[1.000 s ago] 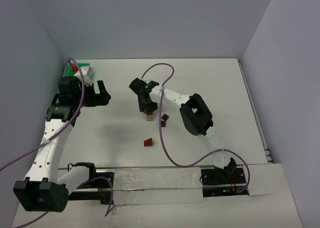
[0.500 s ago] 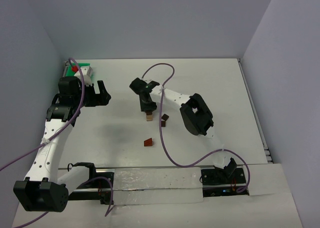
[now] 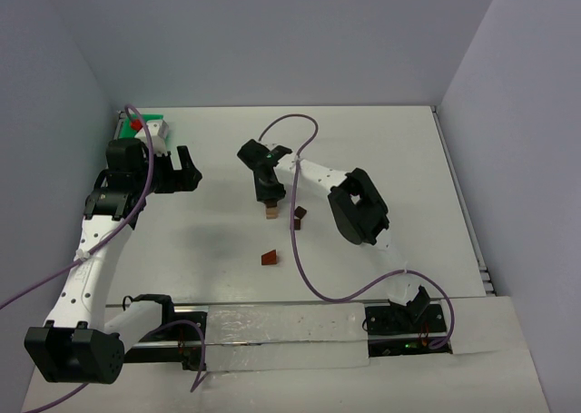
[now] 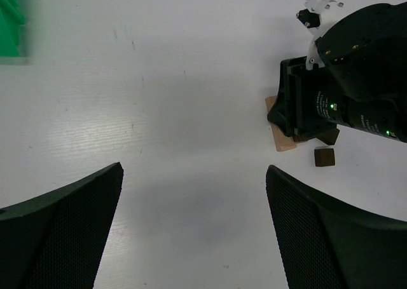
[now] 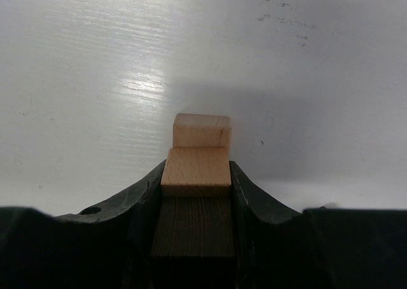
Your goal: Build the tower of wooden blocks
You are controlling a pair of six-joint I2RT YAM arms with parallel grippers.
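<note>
My right gripper (image 3: 269, 198) stands over a small stack in the middle of the table, pointing down. In the right wrist view the right gripper (image 5: 197, 168) is shut on a dark brown block (image 5: 194, 228), with both fingers against its sides. This block rests on a light tan block (image 5: 197, 171), and more light tan wood (image 5: 202, 130) shows beyond. The tan block (image 3: 270, 214) shows under the gripper from above. A loose dark brown cube (image 3: 299, 215) lies just to its right and a reddish-brown wedge (image 3: 270, 259) lies nearer. My left gripper (image 3: 186, 171) is open and empty, far to the left.
A bright green tray (image 3: 145, 122) sits at the back left corner, also in the left wrist view (image 4: 9, 22). In that view the tan block (image 4: 280, 136), dark cube (image 4: 324, 157) and right gripper (image 4: 318, 111) lie ahead to the right. A purple cable (image 3: 295, 122) loops over the right arm.
The right wrist has shifted very slightly over the stack. The loose blocks and the left arm have not moved.
</note>
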